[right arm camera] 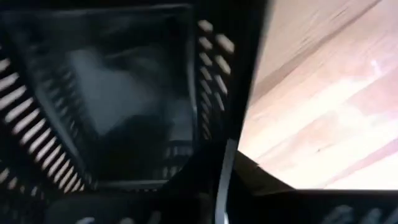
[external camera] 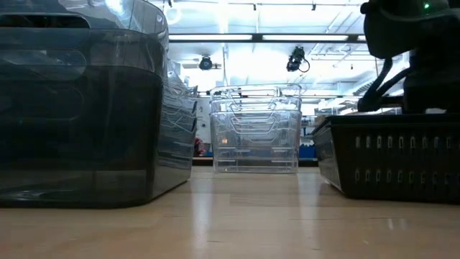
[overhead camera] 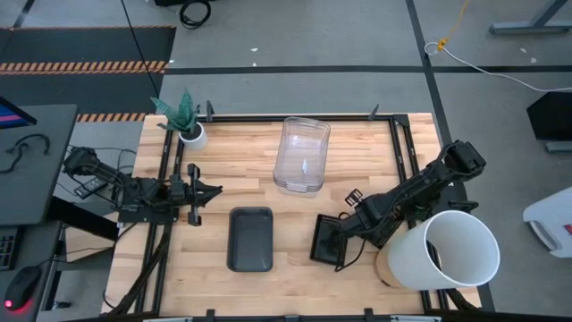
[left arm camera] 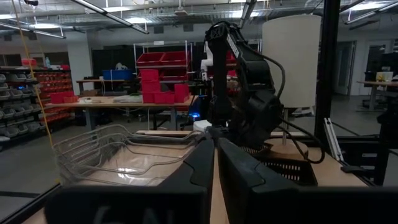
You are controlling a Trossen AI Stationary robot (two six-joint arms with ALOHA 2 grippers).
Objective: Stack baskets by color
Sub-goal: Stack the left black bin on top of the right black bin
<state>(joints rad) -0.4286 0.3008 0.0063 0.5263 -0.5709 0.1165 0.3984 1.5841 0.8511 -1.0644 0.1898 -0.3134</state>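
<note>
Right gripper [overhead camera: 344,234] clamped on black perforated mesh basket's [overhead camera: 327,241] wall | left gripper [overhead camera: 198,190] pinched shut, empty, table's [overhead camera: 295,215] left edge

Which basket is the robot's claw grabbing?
The black mesh basket, the small holey one beside the white lamp. The right gripper is pinching its rim. The clear baskets and the smoky grey basket sit untouched.

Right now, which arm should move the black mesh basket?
Right. The right gripper is already at the rim of the black mesh basket, apparently clamped on its wall. The left gripper sits shut at the table's left side, apart from every basket.
</note>
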